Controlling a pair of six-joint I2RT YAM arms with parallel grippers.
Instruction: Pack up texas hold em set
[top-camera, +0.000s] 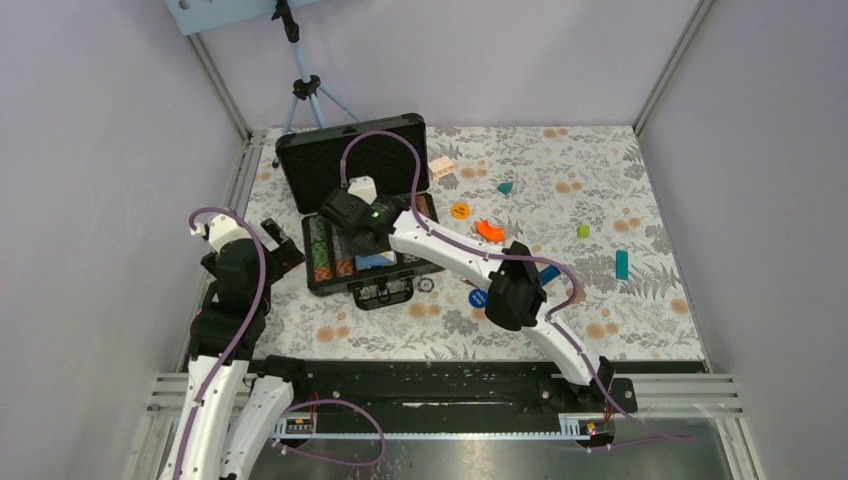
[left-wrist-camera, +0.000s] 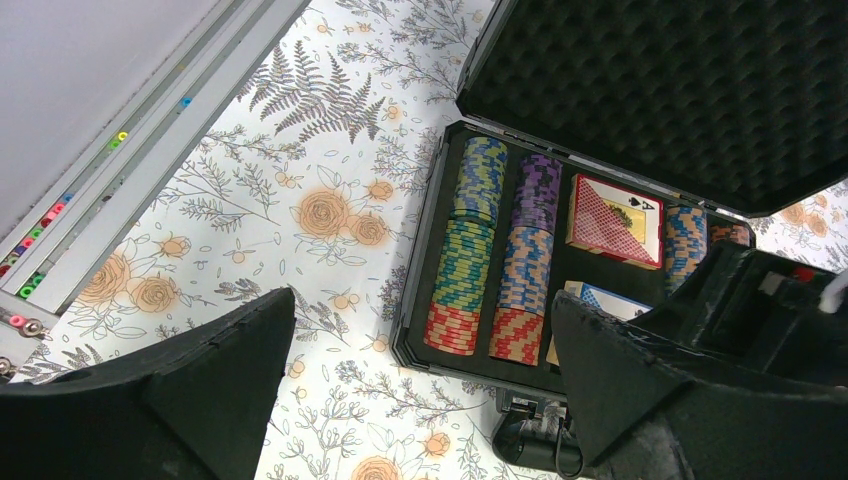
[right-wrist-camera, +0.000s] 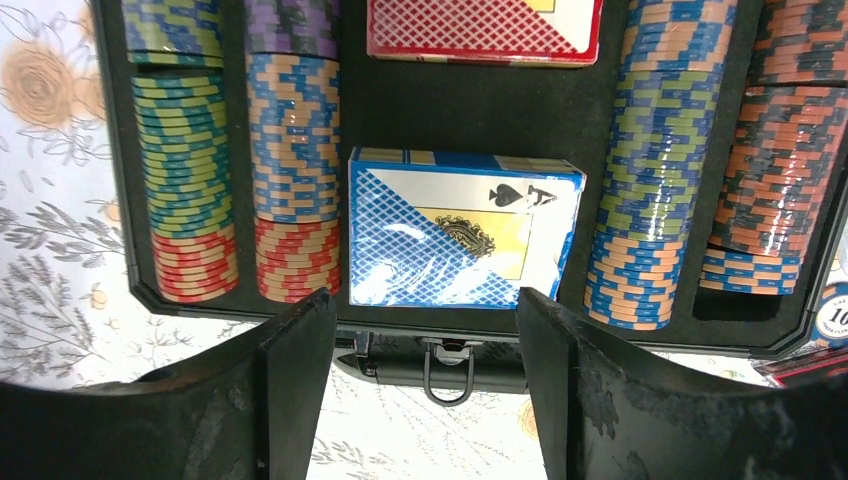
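Right wrist view: the right hand (right-wrist-camera: 425, 300), fingers spread and empty, hovers over the near edge of the open case (right-wrist-camera: 470, 110), above the blue deck (right-wrist-camera: 460, 235). Chips (right-wrist-camera: 185, 170) fill the rows on both sides. The left hand (left-wrist-camera: 422, 300), likewise released, hangs left of the case, which lies far-left on the counter (top-camera: 600, 300).

Case (top-camera: 310, 172) on tabletop (top-camera: 600, 300): contents
Two card decks (right-wrist-camera: 465, 230) are set centrally, one behind the other, flanked by chip rows (right-wrist-camera: 185, 170) on either side.
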